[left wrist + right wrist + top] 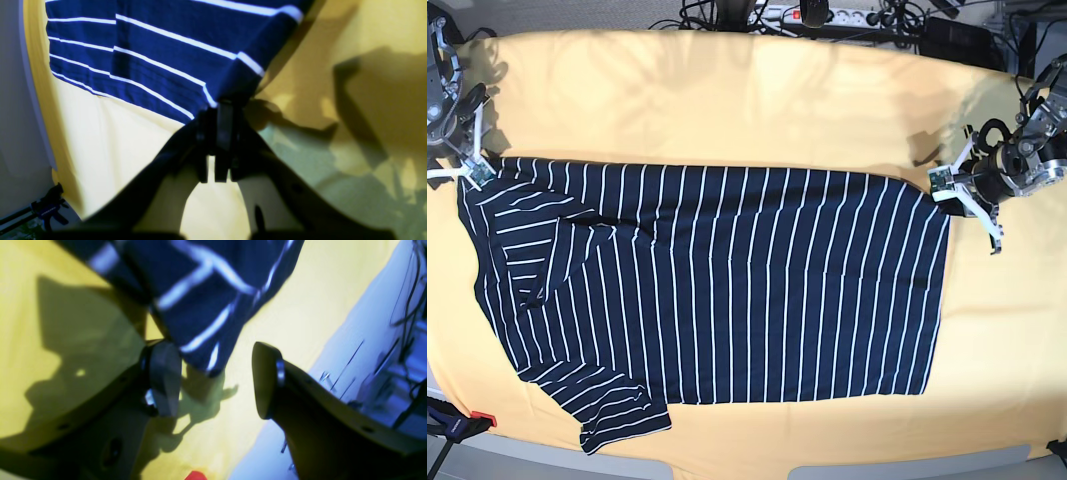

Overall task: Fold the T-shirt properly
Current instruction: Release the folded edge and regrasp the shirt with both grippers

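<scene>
The worktop's yellow cloth (727, 90) fills the base view, and the T-shirt (727, 290) lies spread flat across the middle of the frame, sleeves at the left. At the right edge the left pincer (218, 110) is clenched on the shirt's corner; at the upper left the right pincer (213, 380) gapes wide, fabric hanging between its fingers, ungripped

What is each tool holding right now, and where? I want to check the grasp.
The left tool is shut on the T-shirt at a hem corner. The right tool is open, holding nothing.
</scene>
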Tool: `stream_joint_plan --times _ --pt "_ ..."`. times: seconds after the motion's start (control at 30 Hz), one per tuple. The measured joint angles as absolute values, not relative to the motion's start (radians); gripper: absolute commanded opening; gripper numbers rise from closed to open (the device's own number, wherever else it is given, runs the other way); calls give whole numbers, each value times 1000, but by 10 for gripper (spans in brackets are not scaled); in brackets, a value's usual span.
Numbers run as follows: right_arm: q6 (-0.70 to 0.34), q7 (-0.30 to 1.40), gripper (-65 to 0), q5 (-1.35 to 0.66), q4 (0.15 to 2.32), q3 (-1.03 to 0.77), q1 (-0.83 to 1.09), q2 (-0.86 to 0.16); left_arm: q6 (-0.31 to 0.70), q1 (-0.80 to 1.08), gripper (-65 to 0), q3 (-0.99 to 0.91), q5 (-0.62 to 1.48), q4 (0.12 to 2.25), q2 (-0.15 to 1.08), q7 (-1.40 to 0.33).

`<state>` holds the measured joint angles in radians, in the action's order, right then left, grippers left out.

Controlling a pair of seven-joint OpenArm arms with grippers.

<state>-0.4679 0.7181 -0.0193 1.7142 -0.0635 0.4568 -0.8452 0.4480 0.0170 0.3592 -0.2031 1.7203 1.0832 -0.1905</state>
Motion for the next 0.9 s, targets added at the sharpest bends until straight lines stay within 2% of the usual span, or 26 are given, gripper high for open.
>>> stream_joint_plan --times 0.17,0.27,0.4,0.5,0.57,0.6,0.67,0.7,0.9 --pt "-472 714 -292 -33 1714 -64 457 -862 449 17 -650 359 -209 1720 1095 -190" --pt "-472 635 -292 -71 1710 -64 457 -862 448 17 -650 359 -209 1720 1095 -190" --pt "-483 542 -292 -7 1685 -65 456 -861 448 17 -650 359 -209 1720 1095 -190" --pt "-482 541 -299 -30 1655 -66 436 -860 448 17 -650 359 -209 1721 1095 -190" --pt "-499 505 -366 -35 1628 -65 421 -858 448 17 -650 359 -209 1721 1095 -190" --pt "-500 500 -426 -46 1617 -65 418 -858 448 17 -650 359 -210 1721 1095 -190" --pt "-498 485 -605 -47 1605 -65 414 -856 448 17 -650 359 -209 1721 1095 -190" --pt "-476 491 -650 -55 1604 -65 409 -851 449 17 -650 359 -209 1721 1095 -190" --pt "-395 509 -650 -53 1612 -64 407 -847 448 17 -650 359 -209 1721 1095 -190"
